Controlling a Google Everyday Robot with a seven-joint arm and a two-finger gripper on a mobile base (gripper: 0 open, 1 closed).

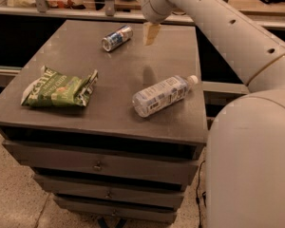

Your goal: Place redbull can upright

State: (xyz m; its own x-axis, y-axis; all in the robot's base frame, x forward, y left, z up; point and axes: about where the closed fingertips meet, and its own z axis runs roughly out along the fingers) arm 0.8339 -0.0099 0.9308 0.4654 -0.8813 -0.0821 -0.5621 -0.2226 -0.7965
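The redbull can [117,37], blue and silver, lies on its side near the far edge of the grey cabinet top [118,80]. My gripper [150,33] hangs above the far part of the top, just right of the can and apart from it. It holds nothing that I can see. My white arm runs from the gripper down the right side of the view.
A clear plastic bottle with a white cap [162,95] lies on its side right of the middle. A green chip bag [60,88] lies at the left front. A counter with rails [85,8] runs behind the cabinet. Drawers face the front.
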